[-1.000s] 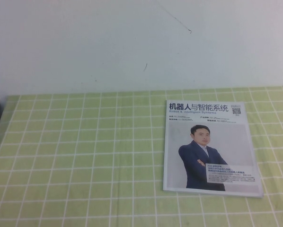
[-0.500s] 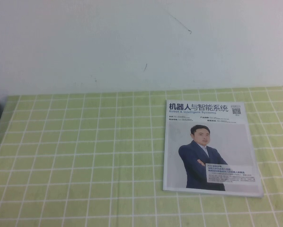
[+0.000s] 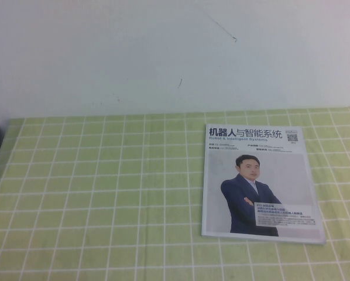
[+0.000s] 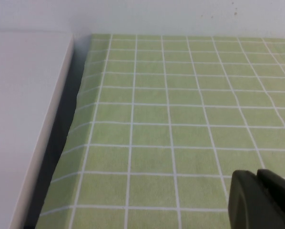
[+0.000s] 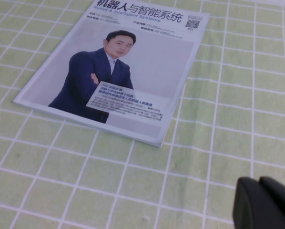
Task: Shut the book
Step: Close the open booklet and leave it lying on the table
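Hovering left claw [image 4: 256, 179], right claw [image 5: 258, 185], book [image 3: 258, 181] shut

Counter [image 3: 75, 193] spread with a light green cloth [image 3: 105, 234] gridded in thin white lines, a little wavy at its left edge, carrying on its right half a closed book [image 3: 258, 181], flat, front cover up.

A robot lab test bench, by the look: a table [image 3: 93, 187] with a green grid-checked top against a bare white wall [image 3: 105, 52], a book [image 3: 257, 181] titled on robotics lying on it, the right tool [image 5: 258, 183] hanging near the book, the left tool [image 4: 256, 179] well apart to the book's left.
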### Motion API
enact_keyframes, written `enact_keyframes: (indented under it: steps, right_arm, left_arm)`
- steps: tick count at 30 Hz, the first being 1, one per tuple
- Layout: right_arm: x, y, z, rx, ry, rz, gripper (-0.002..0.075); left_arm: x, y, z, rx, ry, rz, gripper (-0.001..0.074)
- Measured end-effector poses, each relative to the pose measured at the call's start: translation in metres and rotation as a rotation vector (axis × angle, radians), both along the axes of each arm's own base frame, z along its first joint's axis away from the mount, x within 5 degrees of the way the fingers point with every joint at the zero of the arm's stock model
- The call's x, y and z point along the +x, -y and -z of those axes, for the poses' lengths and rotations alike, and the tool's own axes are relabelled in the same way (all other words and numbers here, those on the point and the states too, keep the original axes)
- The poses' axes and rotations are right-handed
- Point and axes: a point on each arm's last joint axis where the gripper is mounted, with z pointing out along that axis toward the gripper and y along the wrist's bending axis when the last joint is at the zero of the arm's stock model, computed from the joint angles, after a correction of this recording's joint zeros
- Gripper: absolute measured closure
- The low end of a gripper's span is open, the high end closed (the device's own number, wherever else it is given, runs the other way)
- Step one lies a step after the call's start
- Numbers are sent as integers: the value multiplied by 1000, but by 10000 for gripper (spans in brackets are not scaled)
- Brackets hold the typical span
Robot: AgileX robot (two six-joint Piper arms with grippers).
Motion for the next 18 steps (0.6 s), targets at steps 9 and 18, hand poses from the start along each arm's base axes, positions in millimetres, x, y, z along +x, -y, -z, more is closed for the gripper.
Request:
enact_keyframes:
  steps: [9,18]
  right_arm:
    - [0,0,0,0,0,0,729]
    - [0,0,0,2,0,0,729]
  left_arm:
    - [0,1,0,28,-1,22,739]
    - [0,4,0,70,3,95,739]
